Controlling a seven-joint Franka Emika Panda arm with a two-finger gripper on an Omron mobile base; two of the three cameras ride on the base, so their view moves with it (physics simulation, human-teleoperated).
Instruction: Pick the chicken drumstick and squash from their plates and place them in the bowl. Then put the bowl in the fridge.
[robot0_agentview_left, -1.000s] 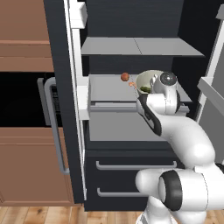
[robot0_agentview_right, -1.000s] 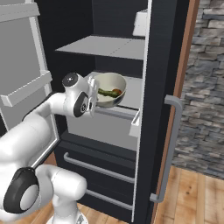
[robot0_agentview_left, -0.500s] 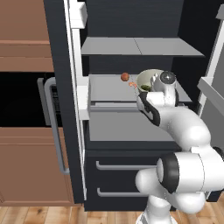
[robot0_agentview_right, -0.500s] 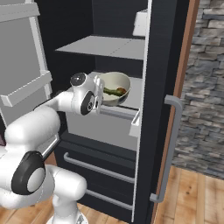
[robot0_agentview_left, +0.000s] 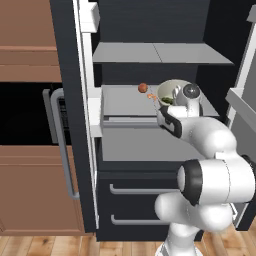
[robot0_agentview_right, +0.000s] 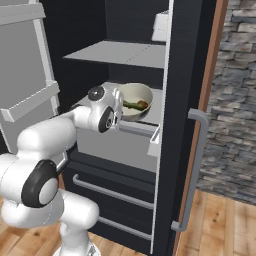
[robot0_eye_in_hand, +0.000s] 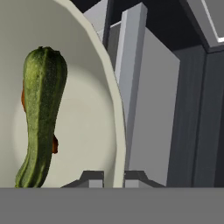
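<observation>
Carried deeper since the earlier frame, bowl (robot0_agentview_right: 134, 100) now sits over the fridge (robot0_agentview_left: 150, 55) middle shelf (robot0_agentview_left: 127, 97). Gripper (robot0_eye_in_hand: 113, 178) is clamped on its rim; squash (robot0_eye_in_hand: 40, 113) and drumstick (robot0_eye_in_hand: 54, 144) lie inside.

The bowl (robot0_eye_in_hand: 94, 100) looks like smooth glazed ceramic, pale beige with a soft sheen. The squash (robot0_eye_in_hand: 40, 113) inside it has a dull, finely speckled green skin with shallow ridges. The fridge (robot0_agentview_right: 184, 75) has a black, slightly glossy outer shell, while its shelves (robot0_agentview_left: 155, 52) are flat matt grey like plastic. The drawers (robot0_agentview_left: 135, 200) carry silvery bar handles that look like brushed metal. The cabinet (robot0_agentview_left: 30, 40) beside the fridge looks like plain matt brown wood, the floor (robot0_agentview_right: 220, 225) like light wooden planks. The wall (robot0_agentview_right: 235, 90) is rough grey stone.
</observation>
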